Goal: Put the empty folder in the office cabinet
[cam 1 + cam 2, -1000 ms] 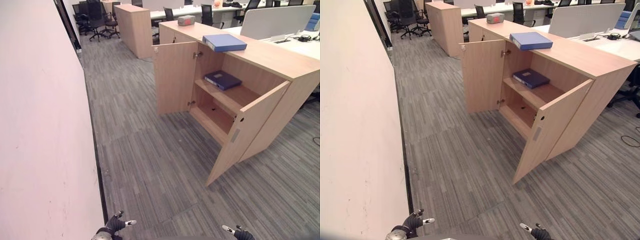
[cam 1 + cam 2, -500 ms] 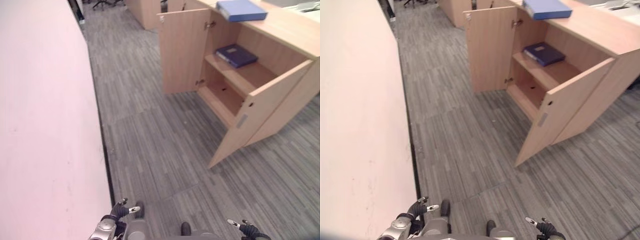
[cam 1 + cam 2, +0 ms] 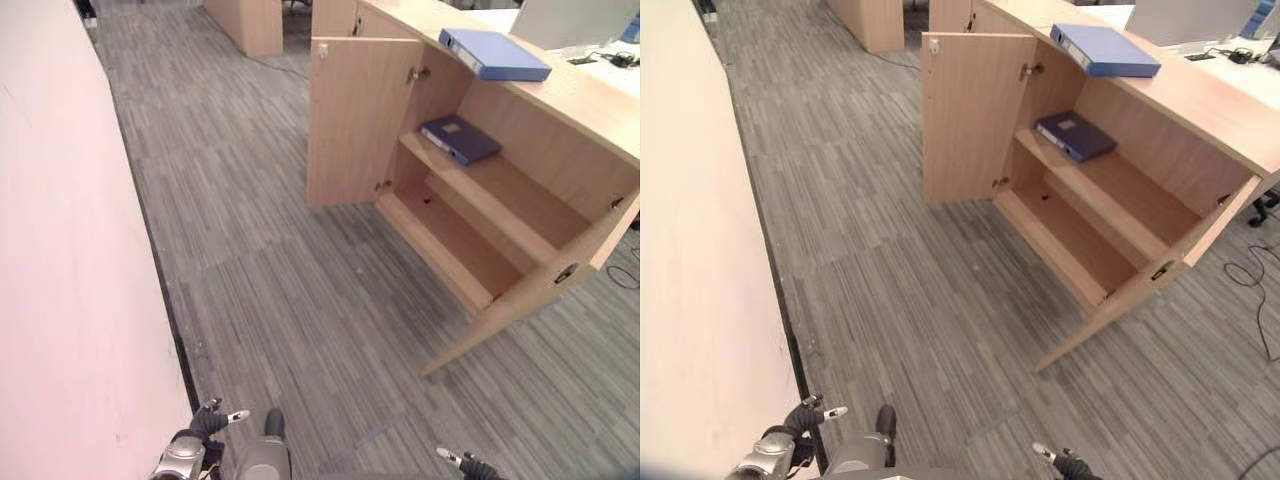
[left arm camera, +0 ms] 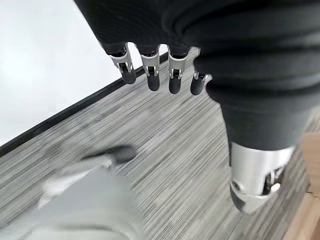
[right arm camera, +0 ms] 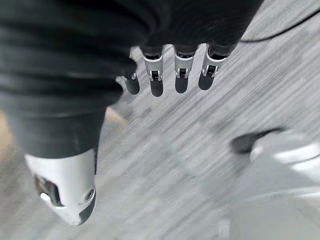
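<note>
A light blue folder [image 3: 495, 54] lies flat on top of the wooden cabinet [image 3: 590, 100]. A dark blue folder [image 3: 460, 139] lies on the upper shelf inside. Both cabinet doors stand open: the left door [image 3: 355, 120] swung wide, the right door [image 3: 545, 295] seen edge-on. The lower shelf [image 3: 450, 245] is bare. My left hand [image 3: 205, 424] hangs low at the bottom left, far from the cabinet. Its fingers [image 4: 176, 80] are relaxed and hold nothing. My right hand [image 3: 462, 463] hangs at the bottom right, its fingers [image 5: 156, 80] loose and empty too.
A pale wall [image 3: 60, 300] runs along the left side. Grey striped carpet [image 3: 300, 300] lies between me and the cabinet. Another wooden cabinet [image 3: 250, 20] stands farther back. A black cable [image 3: 1250, 285] loops on the floor right of the open door.
The camera has moved nearer and turned, so the cabinet's inside now faces me more squarely. The folders and doors have not moved. Both hands still hang low and empty.
</note>
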{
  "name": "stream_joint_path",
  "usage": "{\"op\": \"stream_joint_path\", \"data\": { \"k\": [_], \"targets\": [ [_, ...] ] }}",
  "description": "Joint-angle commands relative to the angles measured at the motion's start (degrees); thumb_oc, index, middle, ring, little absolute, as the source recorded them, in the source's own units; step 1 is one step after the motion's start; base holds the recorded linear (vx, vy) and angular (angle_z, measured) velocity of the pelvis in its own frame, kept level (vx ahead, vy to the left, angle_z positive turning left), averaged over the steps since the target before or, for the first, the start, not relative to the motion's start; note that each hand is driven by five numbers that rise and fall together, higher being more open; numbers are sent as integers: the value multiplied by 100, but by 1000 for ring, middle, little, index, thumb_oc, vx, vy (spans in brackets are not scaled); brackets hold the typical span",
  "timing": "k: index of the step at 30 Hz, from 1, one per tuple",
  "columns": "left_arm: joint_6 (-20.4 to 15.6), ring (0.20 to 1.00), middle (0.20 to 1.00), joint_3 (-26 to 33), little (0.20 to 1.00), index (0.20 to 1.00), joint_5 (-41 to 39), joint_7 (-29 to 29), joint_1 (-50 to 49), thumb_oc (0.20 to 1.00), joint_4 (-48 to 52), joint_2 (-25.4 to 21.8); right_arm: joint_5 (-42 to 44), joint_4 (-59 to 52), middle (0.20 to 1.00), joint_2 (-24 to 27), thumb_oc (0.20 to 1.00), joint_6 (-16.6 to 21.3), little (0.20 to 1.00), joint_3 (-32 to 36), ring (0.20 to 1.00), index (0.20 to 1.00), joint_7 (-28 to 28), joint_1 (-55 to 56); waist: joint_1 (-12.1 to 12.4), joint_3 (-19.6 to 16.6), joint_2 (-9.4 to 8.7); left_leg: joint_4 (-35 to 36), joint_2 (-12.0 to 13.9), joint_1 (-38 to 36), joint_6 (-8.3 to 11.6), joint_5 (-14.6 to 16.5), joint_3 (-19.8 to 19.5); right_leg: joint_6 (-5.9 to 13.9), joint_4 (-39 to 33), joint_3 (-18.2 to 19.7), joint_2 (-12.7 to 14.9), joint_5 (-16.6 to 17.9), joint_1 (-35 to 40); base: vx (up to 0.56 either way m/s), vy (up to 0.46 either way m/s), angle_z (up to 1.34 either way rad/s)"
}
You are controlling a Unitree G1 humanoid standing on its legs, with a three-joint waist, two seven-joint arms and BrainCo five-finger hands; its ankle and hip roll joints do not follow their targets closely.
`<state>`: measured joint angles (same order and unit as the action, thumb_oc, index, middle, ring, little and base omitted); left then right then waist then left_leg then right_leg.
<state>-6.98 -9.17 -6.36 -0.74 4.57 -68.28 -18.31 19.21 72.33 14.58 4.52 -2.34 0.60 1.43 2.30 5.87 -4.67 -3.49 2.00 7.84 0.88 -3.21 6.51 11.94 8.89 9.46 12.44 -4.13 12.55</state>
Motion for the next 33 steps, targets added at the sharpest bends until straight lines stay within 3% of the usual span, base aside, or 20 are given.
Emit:
{"op": "stream_joint_path", "data": {
  "k": [1,2,4,6,7,9,10,11,12,13,16,18,21,24,25,26,27,29,32,33],
  "targets": [
    [-111,1000,1000,-94,1000,1000,-68,-47,-61,1000,388,-101,341,-148,1000,374,1000,86,1000,-49,1000,1000,-10,-335,77,41,134,331,639,443,333,-555,-32,-51,793,-5,-418,232,-76,165,245,-7],
    [-122,1000,1000,-116,1000,1000,-129,-45,-22,1000,516,-154,359,-208,1000,361,1000,94,1000,-43,1000,1000,-19,-399,73,139,142,404,600,308,257,-478,73,85,1312,-216,-325,648,-378,140,265,-8],
    [-134,1000,1000,-164,1000,1000,-187,-62,58,1000,685,-195,439,-216,1000,348,1000,108,1000,5,1000,1000,-39,-494,-7,260,358,556,636,9,150,-345,199,152,2013,-641,-370,925,-872,146,278,-14],
    [-143,1000,1000,-178,1000,1000,-213,-65,90,1000,746,-158,490,-104,1000,308,1000,107,1000,76,1000,1000,-53,-475,-119,357,518,669,585,-364,71,-188,301,133,2416,-923,-476,817,-1263,269,288,-29],
    [-150,1000,1000,-175,1000,1000,-239,-61,107,1000,784,-152,529,-48,1000,307,1000,99,1000,121,1000,1000,-53,-434,-231,424,568,716,505,-560,57,-87,320,75,2477,-1033,-592,554,-1520,343,271,-15],
    [-157,1000,1000,-203,1000,1000,-230,-48,145,1000,907,-127,581,99,1000,325,1000,68,1000,218,1000,1000,-58,-339,-391,503,665,773,456,-828,79,17,407,6,2061,-1370,-743,237,-1844,372,176,-5],
    [-144,1000,1000,-256,1000,1000,-189,-15,155,1000,980,-139,622,282,1000,347,1000,27,1000,391,1000,1000,-88,-147,-535,562,675,849,392,-1119,129,219,590,-177,1404,-2041,-642,28,-2099,316,75,-10],
    [-141,1000,1000,-263,1000,1000,-189,-15,148,1000,984,-137,621,281,1000,349,1000,28,1000,395,1000,1000,-87,-137,-560,575,679,849,396,-1144,137,237,561,-179,1399,-2074,-639,-1,-2054,403,39,-15],
    [-124,1000,1000,-343,1000,1000,-103,37,135,1000,1117,-134,664,476,1000,371,1000,-22,1000,570,1000,1000,-122,54,-713,598,643,849,306,-1392,170,451,726,-266,838,-2675,-469,172,-2229,193,-8,-13],
    [-122,1000,1000,-347,1000,1000,-101,37,129,1000,1121,-133,663,473,1000,371,1000,-23,1000,573,1000,1000,-122,63,-721,601,655,849,319,-1402,173,461,715,-266,814,-2692,-482,176,-2201,283,-8,-22],
    [-115,1000,1000,-379,1000,1000,39,108,78,1000,1158,-85,668,650,1000,417,1000,-101,1000,779,1000,1000,-135,283,-938,591,670,849,304,-1795,251,728,1026,-306,351,-3408,-306,412,-2351,265,-15,-31],
    [-124,1000,1000,-390,1000,1000,129,158,48,1000,1139,-59,664,695,1000,441,1000,-126,1000,864,1000,1000,-139,387,-1116,551,699,849,285,-2064,266,848,1165,-361,253,-3351,-312,456,-2413,312,-53,-48],
    [-148,1000,1000,-368,1000,1000,146,203,-56,1000,967,39,672,785,1000,536,1000,-131,1000,918,1000,1000,-134,494,-1309,355,746,390,326,-2238,315,1052,1377,-584,-189,-2984,-566,348,-1965,336,-69,-49],
    [-144,1000,1000,-310,1000,1000,-44,196,-113,1000,1019,103,732,777,1000,652,1000,-107,1000,961,1000,1000,-159,382,-1398,344,806,-1012,630,-2065,555,732,1540,-804,-316,-2690,-799,234,-1633,209,-88,-67],
    [-143,1000,1000,-309,1000,1000,-45,197,-113,1000,1020,102,732,777,1000,651,1000,-107,1000,961,1000,1000,-159,380,-1396,347,812,-1053,651,-2048,566,750,1539,-813,-319,-2689,-814,233,-1633,214,-171,-103],
    [-138,1000,1000,-280,1000,1000,-154,139,-102,1000,1049,124,765,700,1000,696,1000,-113,1000,907,1000,1000,-177,288,-1312,481,705,-2449,851,-1479,782,223,1339,-1029,-454,-2399,-911,102,-1350,232,-135,-79],
    [-138,1000,1000,-281,1000,1000,-140,108,-95,1000,1019,132,753,683,1000,715,1000,-125,1000,876,1000,1000,-178,263,-1295,519,652,-2756,923,-1317,835,93,1306,-1067,-545,-2295,-922,94,-1211,310,-100,-75],
    [-176,1000,1000,-271,1000,1000,-199,61,-83,1000,969,167,794,559,1000,804,1000,-132,1000,861,1000,1000,-186,174,-1247,587,584,-2727,1178,-1007,800,-38,1374,-1021,-669,-1988,-795,73,-935,223,91,-85],
    [-182,1000,1000,-278,1000,1000,-239,57,-107,1000,1005,171,821,483,1000,816,1000,-122,1000,846,1000,1000,-192,126,-1186,599,596,-2419,1267,-924,744,-57,1299,-970,-670,-1825,-738,44,-870,178,174,-102],
    [-199,1000,1000,-296,1000,1000,-271,37,-145,1000,1054,181,906,361,1000,852,1000,-75,1000,805,1000,1000,-172,81,-1071,583,615,-1646,1327,-885,694,-209,1011,-836,-653,-1476,-687,-19,-842,360,374,-76]
  ]
}}
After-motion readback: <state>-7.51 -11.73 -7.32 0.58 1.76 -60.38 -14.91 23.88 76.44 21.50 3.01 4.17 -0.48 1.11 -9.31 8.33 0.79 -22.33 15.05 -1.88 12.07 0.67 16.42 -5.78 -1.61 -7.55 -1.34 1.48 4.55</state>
